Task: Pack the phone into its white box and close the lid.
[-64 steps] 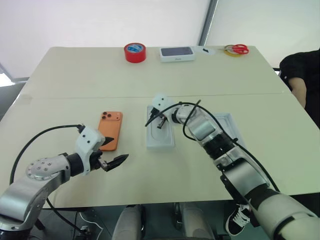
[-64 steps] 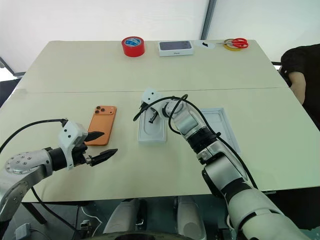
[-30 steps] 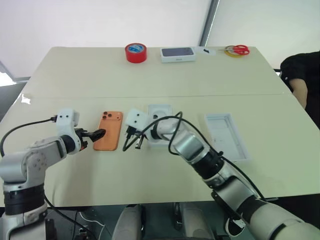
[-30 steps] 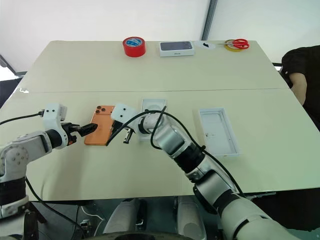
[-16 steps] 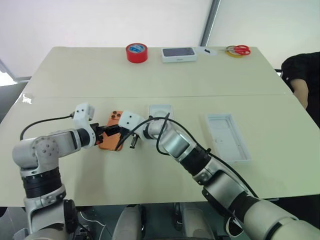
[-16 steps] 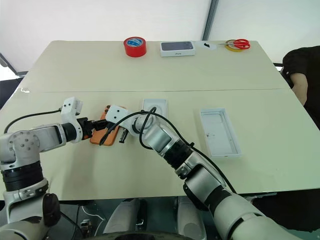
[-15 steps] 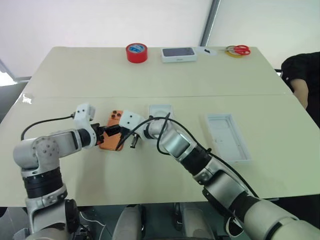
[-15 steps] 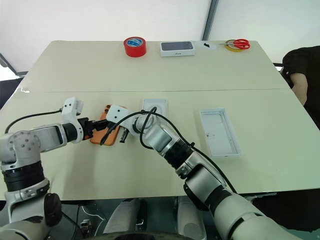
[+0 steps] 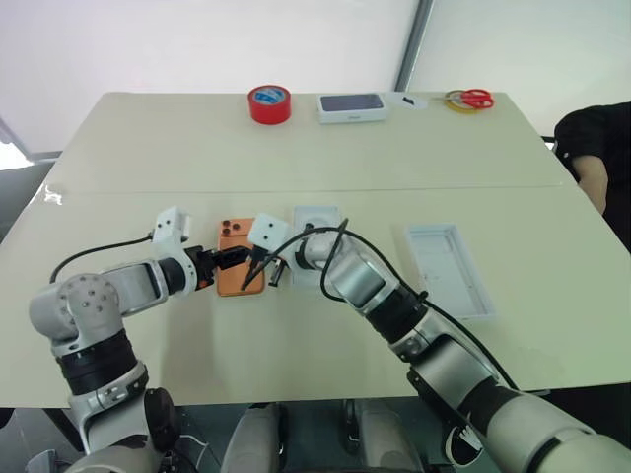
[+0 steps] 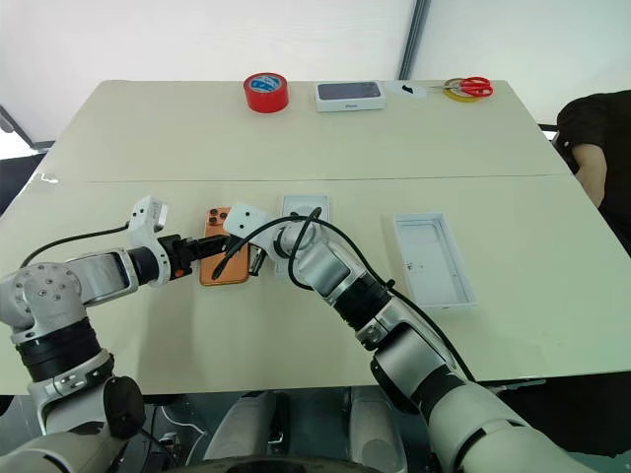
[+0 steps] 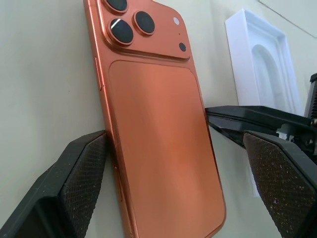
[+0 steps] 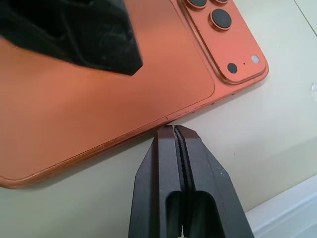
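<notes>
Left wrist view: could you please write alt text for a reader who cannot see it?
An orange phone lies back-up on a beige table, between the left gripper's two open black fingers. A recessed white tray lies just beyond it.

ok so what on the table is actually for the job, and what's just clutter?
Job: phone; lid; recessed white tray beside the phone (box base or insert, cannot tell).

Clutter: red tape; dark-topped box; scissors; yellow tape.
</notes>
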`<move>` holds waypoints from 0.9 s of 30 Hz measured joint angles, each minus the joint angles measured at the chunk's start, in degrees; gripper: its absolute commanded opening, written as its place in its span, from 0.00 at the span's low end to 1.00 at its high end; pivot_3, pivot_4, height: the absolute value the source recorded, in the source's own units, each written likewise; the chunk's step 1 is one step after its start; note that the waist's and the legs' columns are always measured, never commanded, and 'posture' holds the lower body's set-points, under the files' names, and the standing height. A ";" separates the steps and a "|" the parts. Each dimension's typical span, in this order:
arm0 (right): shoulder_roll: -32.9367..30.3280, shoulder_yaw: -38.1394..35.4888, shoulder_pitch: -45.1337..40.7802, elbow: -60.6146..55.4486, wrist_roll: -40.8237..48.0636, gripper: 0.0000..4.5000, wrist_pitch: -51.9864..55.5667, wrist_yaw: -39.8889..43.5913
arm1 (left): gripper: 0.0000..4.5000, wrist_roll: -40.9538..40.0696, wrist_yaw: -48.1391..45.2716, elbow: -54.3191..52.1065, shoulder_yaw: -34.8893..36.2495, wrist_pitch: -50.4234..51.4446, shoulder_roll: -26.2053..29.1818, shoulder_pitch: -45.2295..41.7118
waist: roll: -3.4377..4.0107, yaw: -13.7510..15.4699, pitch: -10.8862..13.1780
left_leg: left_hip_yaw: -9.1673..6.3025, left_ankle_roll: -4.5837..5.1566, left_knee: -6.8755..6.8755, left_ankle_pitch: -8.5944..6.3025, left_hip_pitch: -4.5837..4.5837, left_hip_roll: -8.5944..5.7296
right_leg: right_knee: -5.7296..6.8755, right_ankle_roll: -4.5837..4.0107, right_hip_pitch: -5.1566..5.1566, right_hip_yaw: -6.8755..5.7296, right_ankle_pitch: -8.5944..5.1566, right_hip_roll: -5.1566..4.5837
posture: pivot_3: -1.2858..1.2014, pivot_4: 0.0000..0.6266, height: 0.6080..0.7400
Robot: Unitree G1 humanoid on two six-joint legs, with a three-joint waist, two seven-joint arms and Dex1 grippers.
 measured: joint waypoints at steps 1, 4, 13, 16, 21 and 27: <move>0.00 0.01 0.08 -0.13 -0.20 0.01 -0.01 0.06 | 1.00 -0.64 0.06 0.53 0.48 0.00 -0.17 -0.20 | 0.00 0.00 0.00 | 0.00 0.00 0.00 0.00 0.00 0.00 | -0.01 0.00 0.00 0.00 0.00 0.00 | 0.52 0.24 0.94; 0.01 0.03 0.49 -0.63 -0.40 0.01 -0.03 0.23 | 1.00 -3.43 0.35 1.40 0.60 0.01 -1.29 -0.59 | -0.01 -0.07 0.00 | 0.01 0.00 0.00 0.00 0.00 0.00 | -0.02 0.00 0.00 0.00 0.00 -0.01 | 0.52 0.24 0.94; 0.10 0.58 1.53 -2.20 -0.76 0.01 -0.21 0.97 | 1.00 -7.19 3.76 3.42 1.85 0.02 -1.28 -2.32 | 0.00 -0.45 0.00 | 0.03 -0.01 -0.06 0.00 0.00 0.04 | 0.01 0.01 -0.08 0.00 0.01 0.02 | 0.52 0.24 0.94; 0.10 0.58 1.54 -2.25 -0.78 0.01 -0.19 1.08 | 1.00 -7.41 4.48 4.58 3.34 0.02 -0.94 -2.32 | -0.01 -0.42 0.00 | 0.03 -0.02 -0.06 0.00 -0.01 0.05 | 0.00 0.01 -0.09 0.00 0.01 0.02 | 0.52 0.24 0.94; 0.06 0.58 1.54 -2.25 -0.81 0.00 -0.17 1.16 | 0.59 -8.64 5.43 4.86 4.11 0.02 -0.01 -2.32 | -0.01 -0.41 0.00 | 0.03 -0.02 -0.06 -0.01 -0.01 0.05 | 0.00 0.01 -0.08 0.00 0.01 0.01 | 0.52 0.24 0.94; -0.18 0.53 1.52 -2.60 -0.79 0.00 0.11 1.55 | 0.59 -11.08 6.57 5.58 4.07 0.02 1.00 -2.20 | 0.00 -0.40 0.00 | 0.03 -0.03 -0.06 -0.01 -0.01 0.05 | 0.00 0.00 -0.09 0.00 0.01 0.01 | 0.52 0.24 0.94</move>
